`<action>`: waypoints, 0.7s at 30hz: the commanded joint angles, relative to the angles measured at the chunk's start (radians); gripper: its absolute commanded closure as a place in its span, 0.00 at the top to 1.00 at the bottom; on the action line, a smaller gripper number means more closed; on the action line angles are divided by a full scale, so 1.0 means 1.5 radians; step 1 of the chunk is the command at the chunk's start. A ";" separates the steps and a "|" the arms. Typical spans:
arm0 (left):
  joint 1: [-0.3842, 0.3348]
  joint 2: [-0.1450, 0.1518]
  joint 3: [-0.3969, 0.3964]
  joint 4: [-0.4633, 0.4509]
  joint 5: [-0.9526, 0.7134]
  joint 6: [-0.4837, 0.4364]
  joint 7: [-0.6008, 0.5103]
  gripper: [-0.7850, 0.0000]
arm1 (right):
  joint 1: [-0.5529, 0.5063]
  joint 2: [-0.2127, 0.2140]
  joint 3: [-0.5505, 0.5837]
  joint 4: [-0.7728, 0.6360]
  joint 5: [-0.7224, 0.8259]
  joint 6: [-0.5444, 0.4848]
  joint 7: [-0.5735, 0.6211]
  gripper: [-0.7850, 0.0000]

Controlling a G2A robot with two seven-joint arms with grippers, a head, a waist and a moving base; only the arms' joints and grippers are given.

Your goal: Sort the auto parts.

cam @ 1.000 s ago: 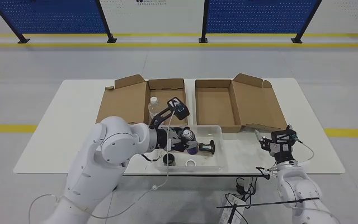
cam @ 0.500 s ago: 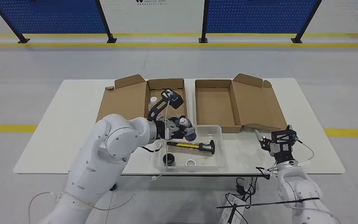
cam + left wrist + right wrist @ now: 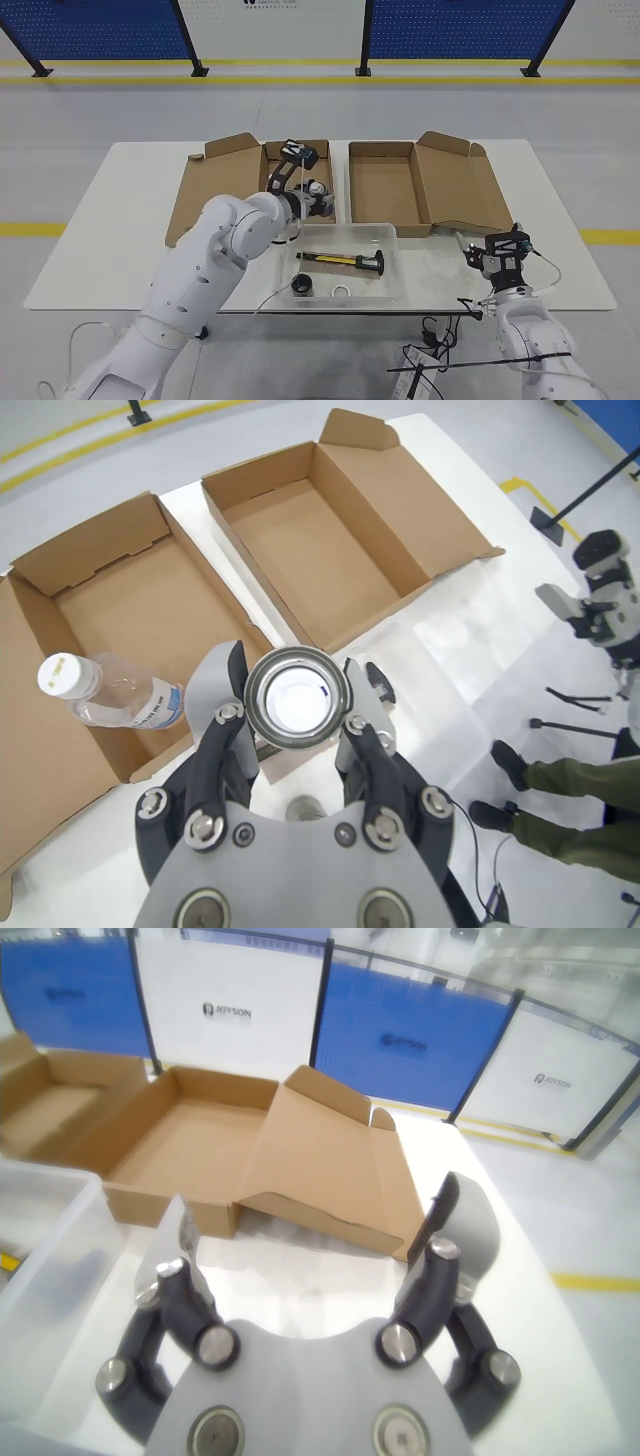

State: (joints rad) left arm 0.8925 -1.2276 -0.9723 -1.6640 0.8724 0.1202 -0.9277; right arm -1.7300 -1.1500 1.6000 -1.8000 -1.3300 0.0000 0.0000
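Left wrist view: plastic bottle point(image 3: 107, 695) inside cardboard box point(image 3: 135, 615)

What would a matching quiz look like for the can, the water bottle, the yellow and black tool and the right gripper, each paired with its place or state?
Things:
1. can
2. water bottle
3. yellow and black tool
4. right gripper

Places or states:
A. in the left cardboard box
B. open, holding nothing
C. clamped in the left gripper
D. in the clear bin

Pairs: 1-C, 2-A, 3-D, 4-B.
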 commanded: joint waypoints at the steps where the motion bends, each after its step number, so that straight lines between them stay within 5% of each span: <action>1: -0.010 -0.006 0.014 0.014 -0.006 0.023 0.011 0.00 | 0.000 0.000 0.000 0.000 0.000 0.000 0.000 1.00; 21: -0.100 -0.075 0.135 0.277 -0.010 0.100 0.138 0.00 | 0.000 0.000 0.000 0.000 0.000 0.000 0.000 1.00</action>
State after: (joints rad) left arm 0.7475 -1.3366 -0.7740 -1.2619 0.8562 0.2693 -0.7233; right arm -1.7300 -1.1500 1.6000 -1.8000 -1.3300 0.0000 0.0000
